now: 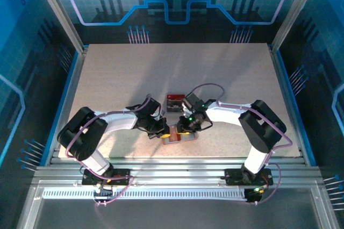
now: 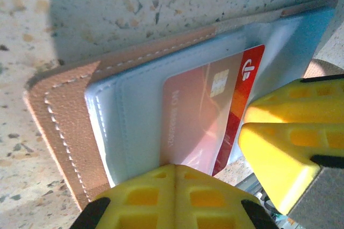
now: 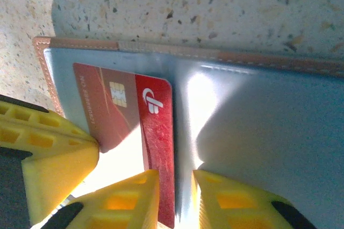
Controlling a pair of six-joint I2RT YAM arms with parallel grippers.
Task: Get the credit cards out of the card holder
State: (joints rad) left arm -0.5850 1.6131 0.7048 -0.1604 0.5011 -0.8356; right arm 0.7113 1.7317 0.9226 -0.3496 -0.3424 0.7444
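Note:
The salmon-pink card holder (image 1: 181, 138) lies open on the table between both arms, its pale blue-grey pockets (image 2: 134, 111) facing up. A red card (image 2: 215, 105) with a chip sticks partway out of one pocket. My left gripper (image 2: 176, 167) is shut on the holder's near edge, its yellow fingers pressed together. My right gripper (image 3: 174, 178) is open, and the red card's (image 3: 156, 127) free end stands between its fingers, against the left one. The holder's other inner face (image 3: 258, 121) shows no card. The right gripper's fingers (image 2: 290, 132) show beside the card.
A small tray (image 1: 174, 101) holding dark cards sits just behind the grippers. The speckled table (image 1: 134, 73) stretches back to blue walls. A metal rail (image 1: 172, 172) runs along the near edge.

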